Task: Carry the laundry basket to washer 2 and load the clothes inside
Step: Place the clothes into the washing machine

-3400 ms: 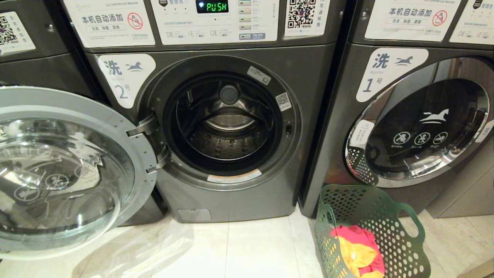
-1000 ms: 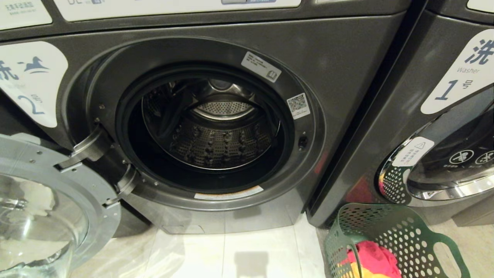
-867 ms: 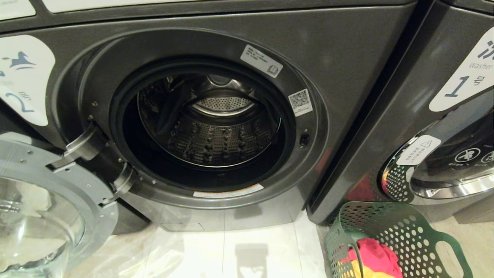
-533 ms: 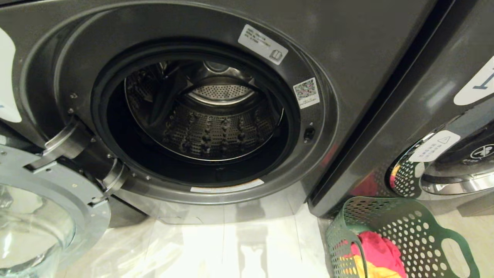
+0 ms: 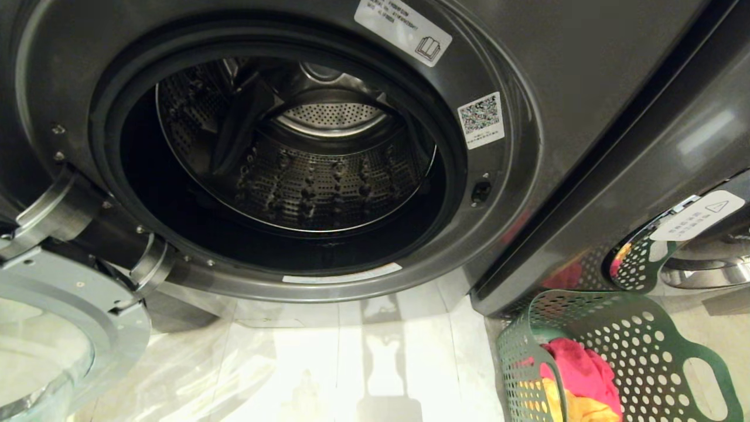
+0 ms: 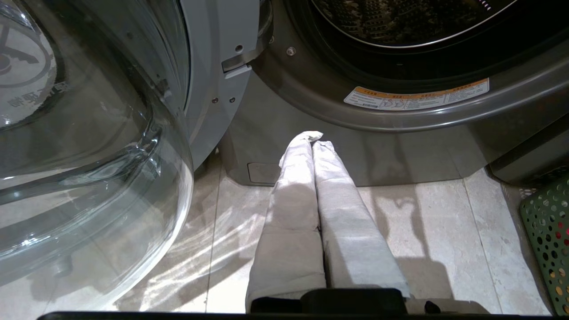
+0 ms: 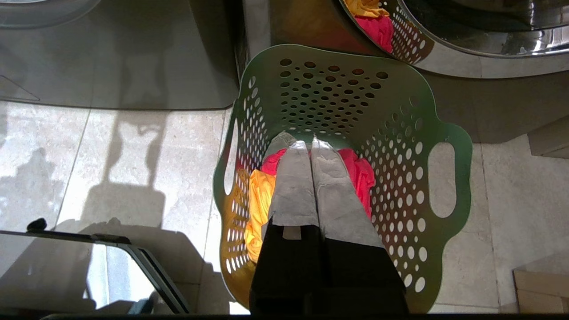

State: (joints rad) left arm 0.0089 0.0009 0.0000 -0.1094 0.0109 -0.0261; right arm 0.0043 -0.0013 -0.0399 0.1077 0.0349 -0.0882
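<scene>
Fingers on both arms are clenched and empty: the left gripper [image 6: 313, 138] hangs before washer 2 [image 5: 527, 88], the right gripper [image 7: 311, 144] above the laundry basket [image 5: 638, 328]. Since a second ago the head view has dipped and closed in, so the open drum [image 5: 304, 176] fills it, a sign loading is about to begin. No clothing shows in the drum. At 5 o'clock the basket holds the clothes [image 5: 577, 375], pink-red over yellow.

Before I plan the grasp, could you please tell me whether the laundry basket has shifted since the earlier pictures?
No. The laundry basket still sits at the right washer's lower corner; only the camera moved.
</scene>
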